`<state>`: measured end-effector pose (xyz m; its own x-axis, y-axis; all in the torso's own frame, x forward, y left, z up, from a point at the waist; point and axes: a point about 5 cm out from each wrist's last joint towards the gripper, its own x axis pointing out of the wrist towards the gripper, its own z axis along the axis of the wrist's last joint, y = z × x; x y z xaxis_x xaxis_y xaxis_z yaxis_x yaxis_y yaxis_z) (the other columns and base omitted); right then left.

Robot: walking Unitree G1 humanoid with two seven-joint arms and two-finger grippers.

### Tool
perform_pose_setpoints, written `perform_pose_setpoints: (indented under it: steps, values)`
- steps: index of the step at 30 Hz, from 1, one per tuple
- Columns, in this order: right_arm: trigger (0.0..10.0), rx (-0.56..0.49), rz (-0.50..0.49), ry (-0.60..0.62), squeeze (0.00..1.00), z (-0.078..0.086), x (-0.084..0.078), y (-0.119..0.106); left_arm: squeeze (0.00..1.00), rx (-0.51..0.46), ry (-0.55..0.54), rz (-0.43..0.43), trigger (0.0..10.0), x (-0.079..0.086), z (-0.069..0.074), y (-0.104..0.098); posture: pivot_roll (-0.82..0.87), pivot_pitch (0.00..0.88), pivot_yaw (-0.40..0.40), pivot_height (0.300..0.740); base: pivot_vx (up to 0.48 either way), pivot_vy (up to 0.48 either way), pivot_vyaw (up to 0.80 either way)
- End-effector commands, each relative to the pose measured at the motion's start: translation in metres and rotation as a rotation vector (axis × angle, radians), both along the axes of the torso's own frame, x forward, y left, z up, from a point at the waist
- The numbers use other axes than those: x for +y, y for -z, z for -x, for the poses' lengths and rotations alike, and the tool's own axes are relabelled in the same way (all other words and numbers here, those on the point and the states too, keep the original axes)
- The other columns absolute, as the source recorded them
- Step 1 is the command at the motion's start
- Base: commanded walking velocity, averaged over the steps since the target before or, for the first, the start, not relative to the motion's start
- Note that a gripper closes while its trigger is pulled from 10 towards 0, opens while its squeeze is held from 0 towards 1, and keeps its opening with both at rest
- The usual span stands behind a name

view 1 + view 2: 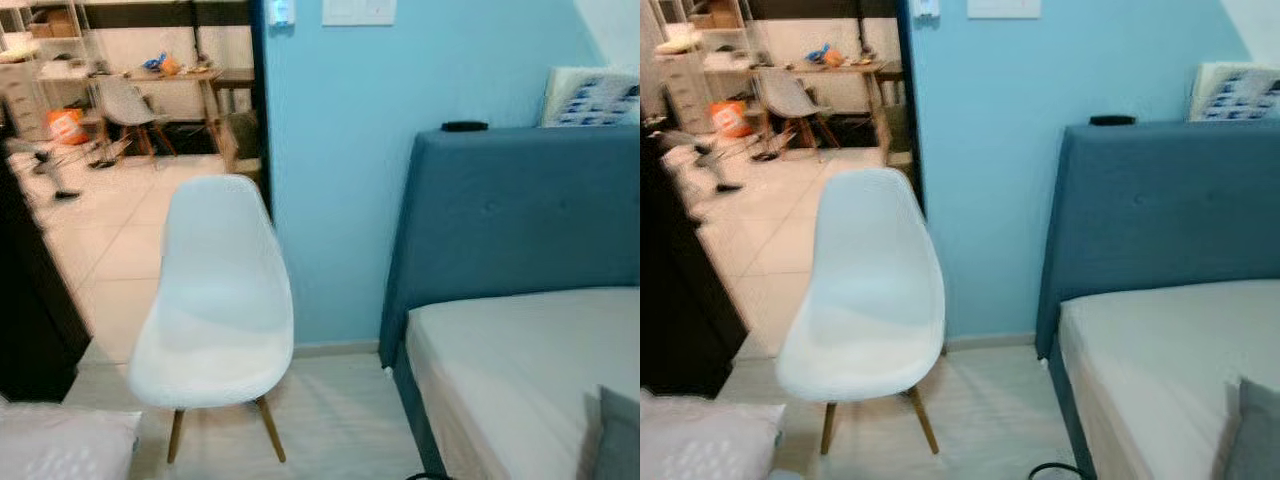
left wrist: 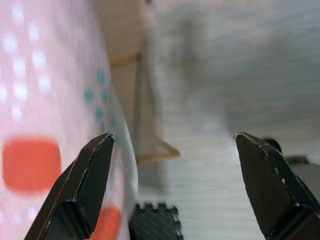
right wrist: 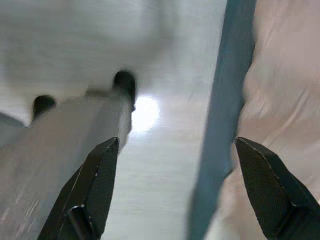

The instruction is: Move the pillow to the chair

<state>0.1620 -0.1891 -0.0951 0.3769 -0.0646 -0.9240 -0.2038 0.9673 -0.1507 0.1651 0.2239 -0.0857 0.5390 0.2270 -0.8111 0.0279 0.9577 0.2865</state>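
Note:
A white shell chair (image 1: 215,300) on wooden legs stands before the blue wall, its seat bare. At the bottom right, the corner of a grey pillow (image 1: 618,440) lies on the bed's pale mattress (image 1: 510,360). A pale pinkish cushion-like thing (image 1: 60,440) sits at the bottom left. My left gripper (image 2: 173,136) is open beside a pink fabric with orange patches (image 2: 35,100), holding nothing. My right gripper (image 3: 176,142) is open above the floor, next to the blue bed frame (image 3: 225,125).
The blue headboard (image 1: 520,220) rises at the right with a small black item (image 1: 464,126) on top. A dark cabinet (image 1: 30,310) stands at the left. Beyond the doorway are a table (image 1: 175,75) and another chair (image 1: 125,105). Floor lies between chair and bed.

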Motion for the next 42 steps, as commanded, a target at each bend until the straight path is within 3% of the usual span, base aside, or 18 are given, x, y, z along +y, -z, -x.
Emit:
perform_pose_setpoints:
  steps: [1, 4, 9, 10, 13, 17, 20, 29, 42]
  values:
    - [10.0, 0.006, -0.022, 0.055, 0.00, 0.004, 0.000, 0.002, 0.00, -0.015, 0.029, -0.001, 10.0, -0.001, -0.009, -0.004, -0.08, 0.000, 0.085, 0.740, 0.000, 0.000, -0.74]
    - [10.0, -0.001, -0.009, 0.080, 0.00, 0.006, -0.009, 0.001, 0.00, -0.033, 0.055, 0.023, 10.0, -0.009, -0.018, -0.006, -0.12, 0.000, 0.094, 0.740, 0.000, 0.000, -0.74]
    - [10.0, -0.041, 0.003, 0.066, 0.00, -0.006, -0.009, -0.004, 0.00, -0.045, 0.084, 0.042, 10.0, -0.013, -0.025, -0.009, -0.14, 0.041, 0.089, 0.740, 0.000, 0.000, -0.74]
    - [10.0, -0.074, -0.006, -0.004, 0.00, -0.021, 0.002, -0.009, 0.00, -0.070, 0.023, 0.045, 10.0, -0.006, -0.029, -0.012, -0.13, 0.000, 0.042, 0.740, 0.000, 0.000, -0.74]
    - [10.0, -0.094, -0.006, -0.123, 0.00, -0.033, 0.014, -0.014, 0.00, -0.100, -0.113, 0.056, 10.0, 0.005, -0.028, -0.014, -0.11, 0.000, 0.014, 0.740, 0.000, 0.000, -0.74]
    - [10.0, -0.103, -0.005, -0.164, 0.00, -0.036, 0.016, -0.015, 0.00, -0.116, -0.203, 0.070, 10.0, 0.007, -0.025, -0.013, -0.08, 0.022, -0.006, 0.740, 0.000, 0.000, -0.74]
    - [10.0, -0.068, 0.018, -0.154, 0.00, -0.029, 0.006, -0.013, 0.00, -0.084, -0.275, 0.114, 10.0, 0.002, -0.005, -0.003, -0.06, 0.000, -0.043, 0.740, 0.000, 0.000, -0.75]
    - [10.0, -0.094, 0.013, -0.011, 0.00, -0.032, -0.006, -0.016, 0.00, -0.040, -0.228, 0.135, 10.0, -0.003, 0.007, 0.004, -0.05, 0.000, -0.017, 0.740, 0.000, 0.000, -0.74]
    - [10.0, -0.154, -0.037, 0.101, 0.00, -0.042, -0.008, -0.021, 0.00, -0.020, -0.135, 0.148, 10.0, -0.014, -0.002, 0.002, -0.07, 0.000, 0.006, 0.740, 0.000, 0.000, -0.74]
